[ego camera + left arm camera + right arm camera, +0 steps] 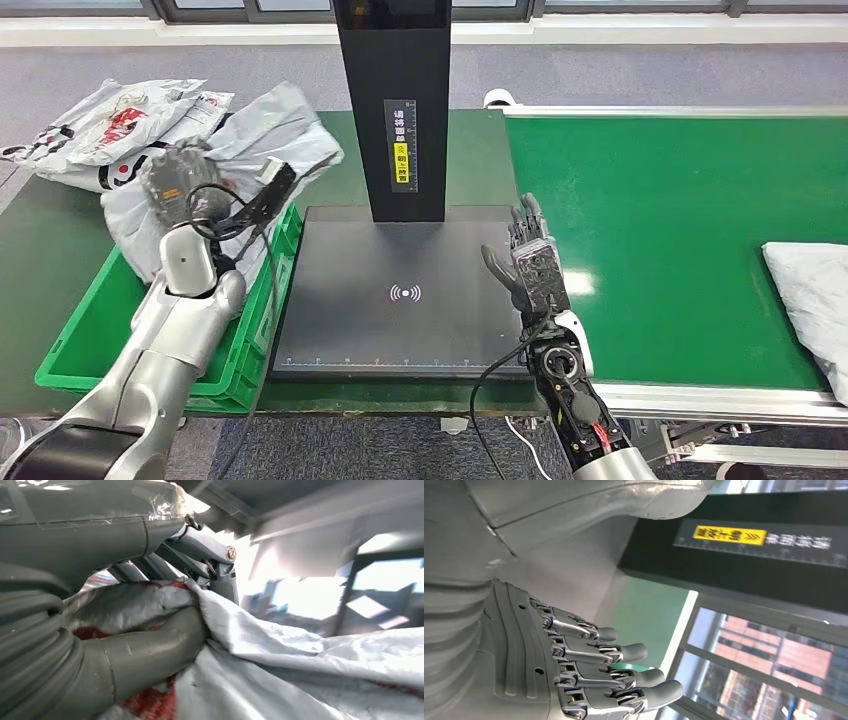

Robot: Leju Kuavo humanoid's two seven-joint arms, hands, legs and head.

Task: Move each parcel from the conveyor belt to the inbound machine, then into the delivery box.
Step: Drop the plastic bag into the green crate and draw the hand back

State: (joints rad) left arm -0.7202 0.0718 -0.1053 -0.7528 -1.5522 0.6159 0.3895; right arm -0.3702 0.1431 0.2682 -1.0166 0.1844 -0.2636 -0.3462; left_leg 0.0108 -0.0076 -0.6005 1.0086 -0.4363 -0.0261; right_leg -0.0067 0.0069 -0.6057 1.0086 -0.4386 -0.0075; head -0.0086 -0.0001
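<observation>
Head view has my left hand [180, 185] clamped on a grey parcel [265, 135], holding it over the far end of the green delivery box [75, 350]. Left wrist view confirms it: thumb [150, 650] pressed into crumpled plastic. My right hand [530, 262] stands upright with fingers apart and holding nothing, at the scanner plate's [400, 300] edge. Another parcel [815, 300] waits on the conveyor belt [680, 200]. To finish this drop well, I'd bring the bag nearer and lower inside the box walls before letting go (it's floppy, and could drape over the rim onto the pile [100, 125] behind).
</observation>
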